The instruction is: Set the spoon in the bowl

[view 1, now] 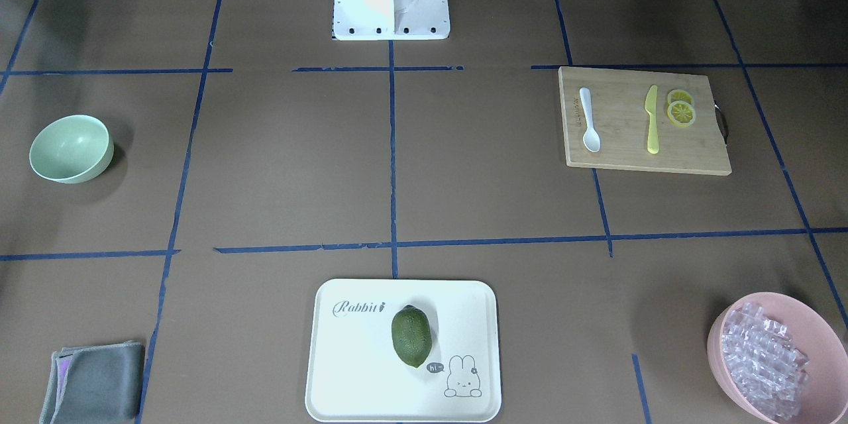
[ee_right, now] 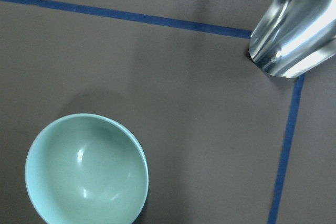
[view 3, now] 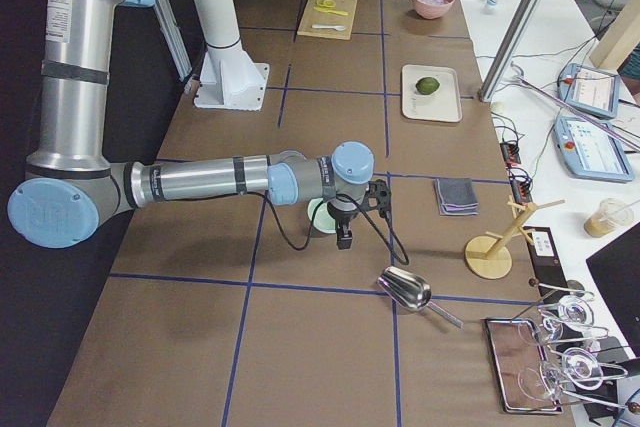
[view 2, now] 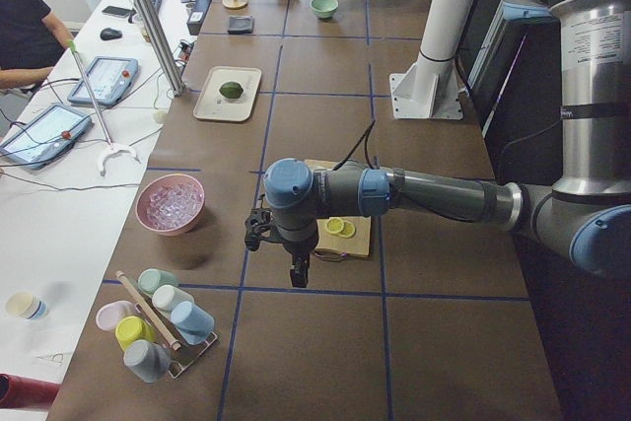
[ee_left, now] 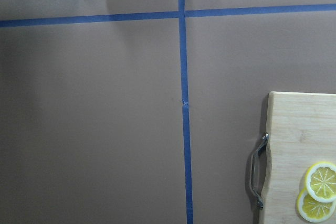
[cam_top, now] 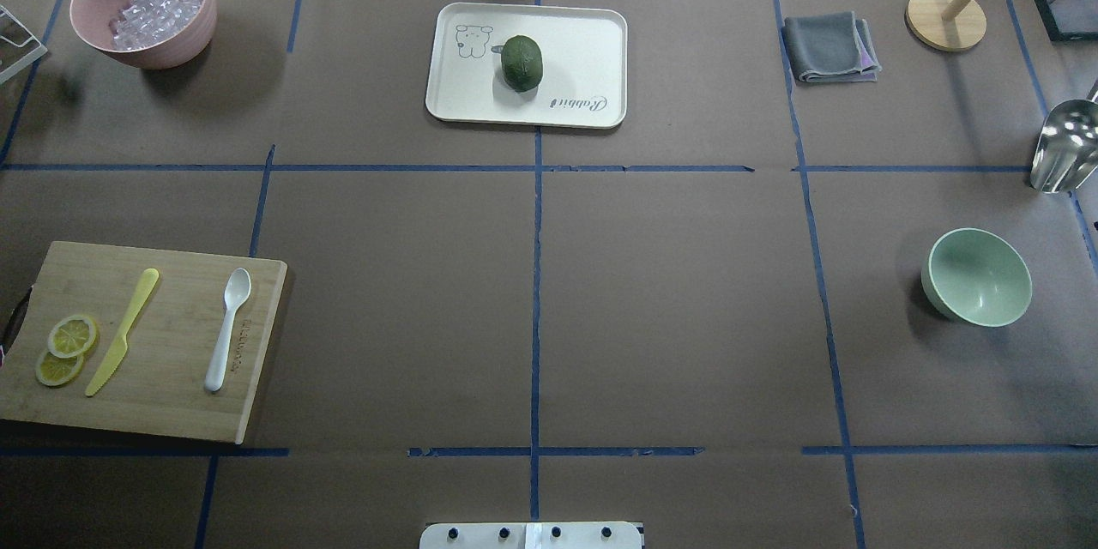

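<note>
The left gripper (view 2: 299, 271), jaw state unreadable, hovers off the handle end of the cutting board (cam_top: 171, 399); the spoon (cam_top: 227, 328) lies across it beyond the yellow knife (cam_top: 123, 331); pinch its handle mid-length, squarely; the bowl (cam_top: 978, 276) sits beside the right gripper (view 3: 344, 239), likewise unreadable.

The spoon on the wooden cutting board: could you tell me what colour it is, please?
White. The spoon shows best in the overhead exterior view.

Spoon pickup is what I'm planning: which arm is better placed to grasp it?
Left. The spoon lies on the cutting board on the robot's left side, and the left gripper hangs at that board's edge. The right gripper hangs by the bowl, on the robot's right side.
</note>
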Controlling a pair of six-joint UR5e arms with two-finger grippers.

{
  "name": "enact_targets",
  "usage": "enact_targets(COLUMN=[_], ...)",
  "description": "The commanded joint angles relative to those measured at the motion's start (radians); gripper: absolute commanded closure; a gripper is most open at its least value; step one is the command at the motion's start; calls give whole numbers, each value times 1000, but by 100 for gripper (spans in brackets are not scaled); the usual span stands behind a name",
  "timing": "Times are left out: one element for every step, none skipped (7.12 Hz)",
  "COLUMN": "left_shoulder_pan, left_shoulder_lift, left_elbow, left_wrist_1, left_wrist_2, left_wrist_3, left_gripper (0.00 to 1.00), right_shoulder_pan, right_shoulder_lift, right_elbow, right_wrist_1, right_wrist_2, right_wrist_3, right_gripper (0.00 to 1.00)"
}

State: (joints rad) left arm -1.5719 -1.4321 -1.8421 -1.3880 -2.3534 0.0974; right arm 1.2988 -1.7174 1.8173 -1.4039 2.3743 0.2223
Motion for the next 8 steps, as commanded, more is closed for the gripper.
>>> enact_targets(left_shoulder_pan=[1,4,4,6,4,6,6,6], left_shoulder_lift=[2,2,4,4,4,4,4,1], left_elbow=[1,0,-15,-3,-12,-11,-14,-14], left_wrist_1=[-40,-42,-45,-51,-80,-82,-82,-82], left_wrist_2=[-3,-12,-48,-59,-60,-61,-61,-61], left_wrist_3=[1,1,1,2,-1,-1,-1,-1], left_gripper=[0,0,0,0,0,0,0,0], right_shoulder_pan=[-126,-127,-128,-128,-134,-172,-190,-223], right_shoulder_lift=[-4,-11,-16,-16,-11,-1,21,34], right_elbow=[-22,-33,-64,-88,-128,-192,-235,-236], right_wrist_1=[204,206,244,285,319,388,410,414], right_wrist_2=[-61,-58,-56,-56,-56,-56,-55,-53], right_wrist_3=[230,235,244,268,272,273,282,336], right_gripper=[1,1,1,1,1,2,2,2])
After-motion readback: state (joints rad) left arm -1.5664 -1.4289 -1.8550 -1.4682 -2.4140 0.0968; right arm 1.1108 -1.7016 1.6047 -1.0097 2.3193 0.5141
